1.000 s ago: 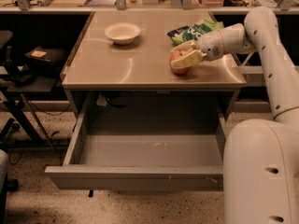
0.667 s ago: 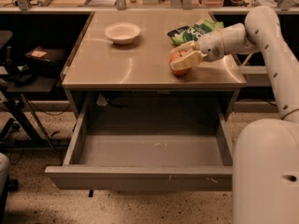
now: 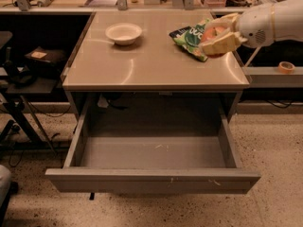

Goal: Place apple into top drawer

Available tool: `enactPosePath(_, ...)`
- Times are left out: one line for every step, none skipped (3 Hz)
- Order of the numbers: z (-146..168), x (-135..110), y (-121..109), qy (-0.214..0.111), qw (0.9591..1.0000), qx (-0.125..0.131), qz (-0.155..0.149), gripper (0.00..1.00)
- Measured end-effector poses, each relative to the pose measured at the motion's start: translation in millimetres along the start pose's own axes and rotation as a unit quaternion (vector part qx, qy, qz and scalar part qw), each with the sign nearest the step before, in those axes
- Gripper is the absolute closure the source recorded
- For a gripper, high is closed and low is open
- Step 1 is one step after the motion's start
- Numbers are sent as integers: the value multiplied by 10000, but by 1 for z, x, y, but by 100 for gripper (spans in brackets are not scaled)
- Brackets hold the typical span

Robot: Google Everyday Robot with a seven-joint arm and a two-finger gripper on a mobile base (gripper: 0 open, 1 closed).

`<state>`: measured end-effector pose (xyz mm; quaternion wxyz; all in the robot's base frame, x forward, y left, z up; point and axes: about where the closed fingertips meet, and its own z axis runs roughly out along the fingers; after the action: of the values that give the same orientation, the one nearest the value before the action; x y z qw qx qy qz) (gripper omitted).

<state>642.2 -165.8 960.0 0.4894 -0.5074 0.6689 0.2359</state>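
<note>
The red-orange apple (image 3: 211, 33) is held between the cream fingers (image 3: 222, 42) of my gripper (image 3: 217, 34), lifted above the right side of the tabletop, in front of the green snack bag. The gripper is shut on the apple, and my white arm reaches in from the right. The top drawer (image 3: 151, 179) is pulled fully open below the table; its grey inside holds nothing I can see. The apple is above the tabletop, behind and to the right of the drawer's opening.
A white bowl (image 3: 123, 33) stands on the tabletop (image 3: 142, 63) at the back left. The green snack bag (image 3: 190, 36) lies at the back right. A roll of tape (image 3: 286, 66) sits on a ledge at the right. Dark equipment (image 3: 33, 63) stands left of the table.
The gripper has lifted the apple off the tabletop and carried it up and slightly back.
</note>
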Motion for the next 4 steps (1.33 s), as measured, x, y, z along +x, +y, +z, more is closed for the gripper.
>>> enactPosePath(-43,-77,46,-146,9967,795,-23,100)
enactPosePath(-52,-111,74,-136,9933,1125,-216,100)
enactPosePath(-39,-101,81,-131,9942,1048,-191,100)
enactPosePath(-23,-62,102,80,9946,1032,-30,100)
